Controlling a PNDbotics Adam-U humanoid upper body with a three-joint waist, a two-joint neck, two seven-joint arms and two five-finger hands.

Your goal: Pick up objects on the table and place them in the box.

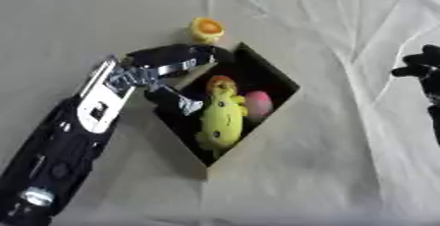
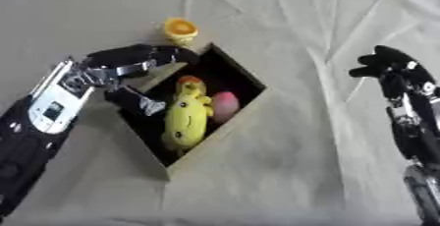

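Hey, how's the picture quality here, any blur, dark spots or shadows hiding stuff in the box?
Left eye view: soft all over; the box interior is dark, yet the yellow plush toy and pink egg-shaped object stand out. Right eye view: equally soft; the right robot hand is a dark shape, and the orange object is brightly lit.

The left arm (image 1: pixel 68 136) comes in from the near left corner and reaches up toward the middle of the scene. Its wrist bends to the right, and the left hand (image 1: pixel 172 58) points to the right with the fingers (image 1: pixel 199 53) stretched out and a little bent. The right arm (image 2: pixel 417 136) stands along the right edge. The right hand (image 2: pixel 391 65) is raised, with its fingers loosely curled toward the left, and it holds nothing.
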